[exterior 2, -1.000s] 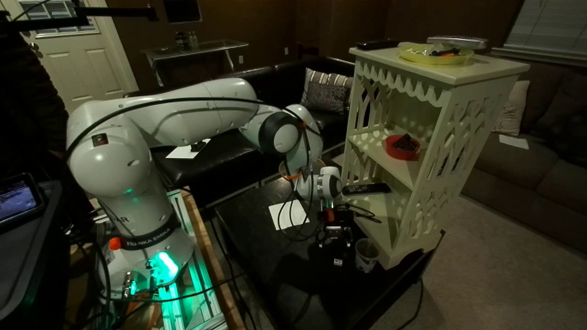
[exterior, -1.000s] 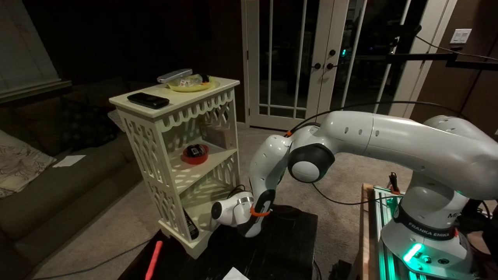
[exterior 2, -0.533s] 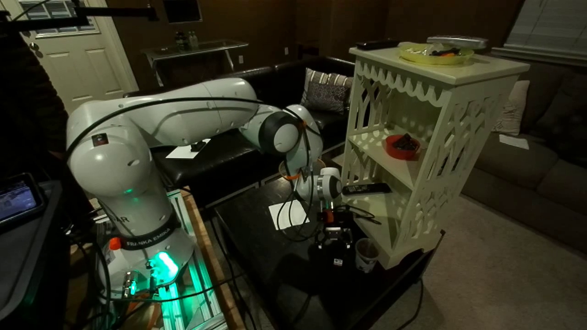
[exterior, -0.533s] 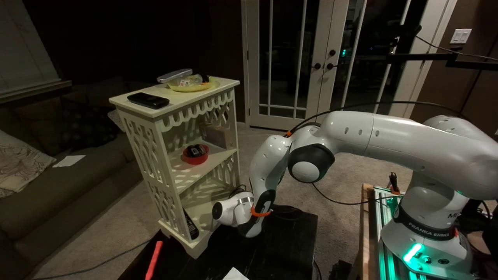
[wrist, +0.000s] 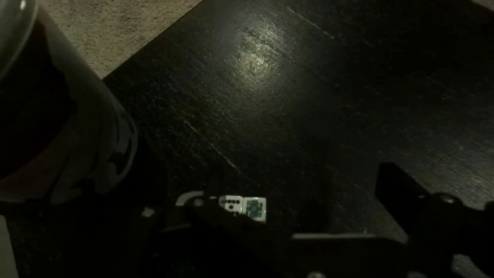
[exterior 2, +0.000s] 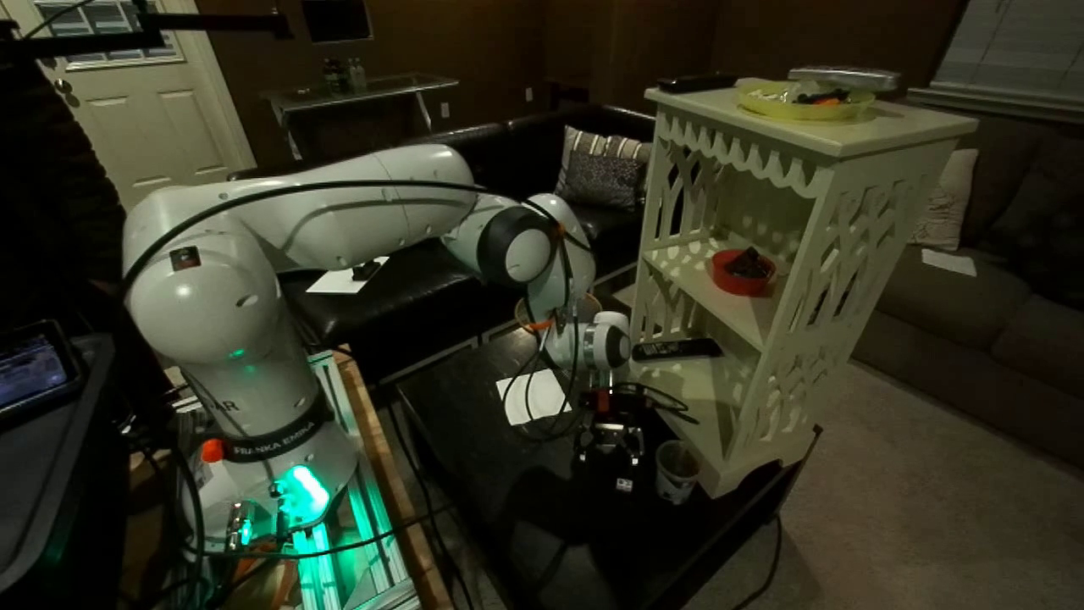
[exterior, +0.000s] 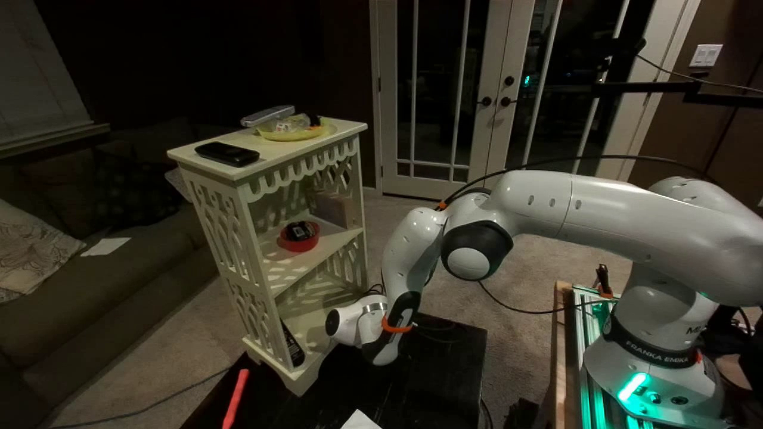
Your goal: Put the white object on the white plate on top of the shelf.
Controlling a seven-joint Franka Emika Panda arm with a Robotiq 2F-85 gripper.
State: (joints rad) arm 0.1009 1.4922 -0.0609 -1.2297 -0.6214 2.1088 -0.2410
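Starting left in an exterior view, a paper sheet (exterior 2: pixel 533 398) lies toward the far edge of the black tabletop (exterior 2: pixel 474 424). Next comes the gripper (exterior 2: pixel 610 460), over the tabletop, its 2 fingers spread apart, released. And there's the white object (exterior 2: pixel 624 485), down on the tabletop just beside the gripper, 1 finger partly covering it in the wrist view! Right of that, a cup (exterior 2: pixel 677 476), upright, just beside the shelf's (exterior 2: pixel 898 129) lower front corner. Up top, the pale yellow plate (exterior 2: pixel 804 111) sits back from the scalloped front edge.
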